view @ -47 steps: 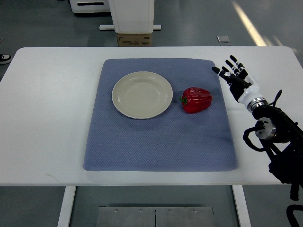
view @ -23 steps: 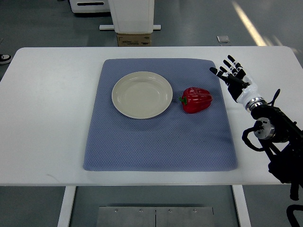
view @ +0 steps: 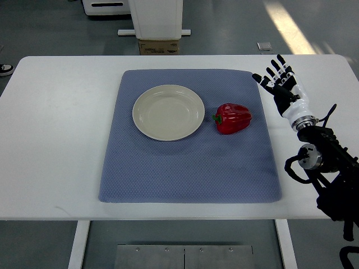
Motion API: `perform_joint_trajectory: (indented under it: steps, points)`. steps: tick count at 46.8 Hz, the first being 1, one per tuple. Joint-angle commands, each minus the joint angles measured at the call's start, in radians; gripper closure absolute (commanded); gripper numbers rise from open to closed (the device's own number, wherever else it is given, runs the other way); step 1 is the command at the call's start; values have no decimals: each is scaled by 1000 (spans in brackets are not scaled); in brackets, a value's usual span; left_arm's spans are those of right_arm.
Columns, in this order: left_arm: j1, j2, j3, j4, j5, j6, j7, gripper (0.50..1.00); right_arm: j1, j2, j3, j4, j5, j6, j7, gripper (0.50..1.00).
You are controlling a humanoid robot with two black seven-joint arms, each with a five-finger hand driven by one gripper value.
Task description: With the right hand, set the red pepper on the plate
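From my remote seat I saw the pepper (view: 232,118) lying on the blue mat (view: 189,168), just right of the plate (view: 168,112) and not touching it, stem toward the plate. The plate held nothing. My right hand (view: 283,89) hovered over the white worktop (view: 61,140) at the mat's upper right corner, well apart from the pepper, its fingers (view: 272,73) spread wide and holding nothing, palm turned toward the mat. Its arm (view: 325,168) came in from the right edge, black cables looped around the wrist. A cardboard box (view: 159,47) sat on the floor beyond the worktop's far edge
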Motion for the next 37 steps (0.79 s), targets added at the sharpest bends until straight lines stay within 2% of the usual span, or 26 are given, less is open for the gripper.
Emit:
perform_joint_trajectory:
  steps: [1, 37]
  points:
    - [0, 0, 0, 0, 0, 0, 0, 500, 3, -4, -18, 0, 0, 0, -3, 500]
    - [0, 0, 0, 0, 0, 0, 0, 500, 35, -10, -82, -8, -1, -14, -4, 500]
